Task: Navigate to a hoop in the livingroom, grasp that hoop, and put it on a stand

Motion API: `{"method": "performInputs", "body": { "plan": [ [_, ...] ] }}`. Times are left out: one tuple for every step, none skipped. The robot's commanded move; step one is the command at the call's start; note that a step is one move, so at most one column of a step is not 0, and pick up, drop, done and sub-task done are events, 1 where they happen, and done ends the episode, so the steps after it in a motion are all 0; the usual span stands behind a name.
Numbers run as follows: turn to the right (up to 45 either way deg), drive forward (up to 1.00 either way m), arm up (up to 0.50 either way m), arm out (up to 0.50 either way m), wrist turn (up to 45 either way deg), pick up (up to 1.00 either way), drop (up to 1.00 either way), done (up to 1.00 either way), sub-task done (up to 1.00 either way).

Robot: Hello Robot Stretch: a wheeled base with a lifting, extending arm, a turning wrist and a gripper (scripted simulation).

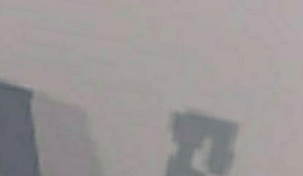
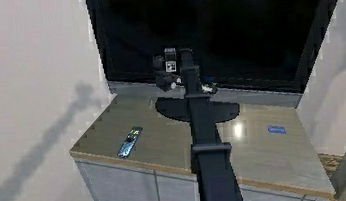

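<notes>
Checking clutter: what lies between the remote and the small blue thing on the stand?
In the arm side view, the arm's dark bar crosses between them.

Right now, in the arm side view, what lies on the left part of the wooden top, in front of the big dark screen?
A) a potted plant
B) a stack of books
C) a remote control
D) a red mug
C: a slim dark remote control lies flat on the stand, toward the arm side view's left, in front of the television.
</notes>
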Motion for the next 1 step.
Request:
{"method": "performInputs", "body": {
  "plan": [
    [0.0, 0.0, 0.0, 0.0, 0.0, 0.0, 1.0, 0.0, 0.0]
  ]
}}
